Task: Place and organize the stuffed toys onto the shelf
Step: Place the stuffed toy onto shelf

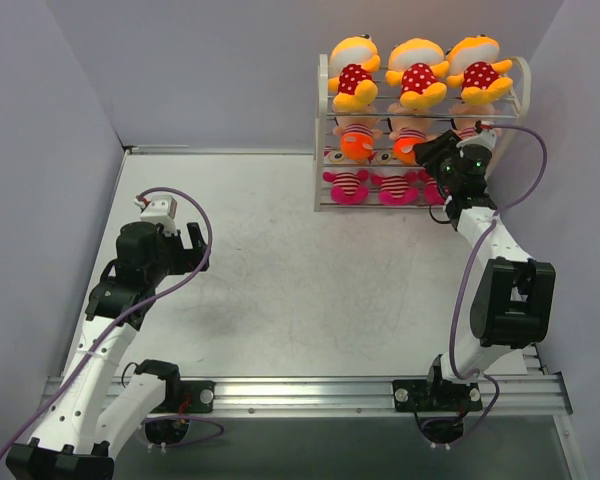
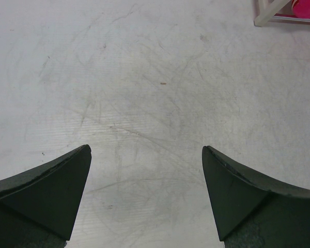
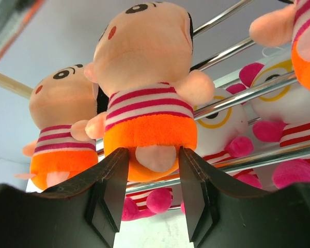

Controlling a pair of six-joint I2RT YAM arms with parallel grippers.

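Observation:
The white wire shelf [image 1: 322, 120] stands at the back right. Three yellow-orange dolls with red dotted bodies [image 1: 417, 72] sit on its top tier. Peach-faced dolls with orange bottoms [image 1: 356, 143] sit on the middle tier. White-faced pink-striped dolls [image 1: 347, 185] sit on the bottom tier. My right gripper [image 1: 432, 152] is at the middle tier. In the right wrist view the right gripper [image 3: 152, 155] is open, its jaws on either side of the foot of the middle peach-faced doll [image 3: 144, 77], which rests on a shelf rod [image 3: 248, 93]. My left gripper [image 1: 195, 240] is open and empty over the table.
The left wrist view shows the open left gripper [image 2: 146, 150] above scratched bare table [image 2: 155, 93], with a shelf foot [image 2: 266, 15] and a bit of pink plush [image 2: 307, 8] at the top right. Grey walls enclose the table at the left, back and right.

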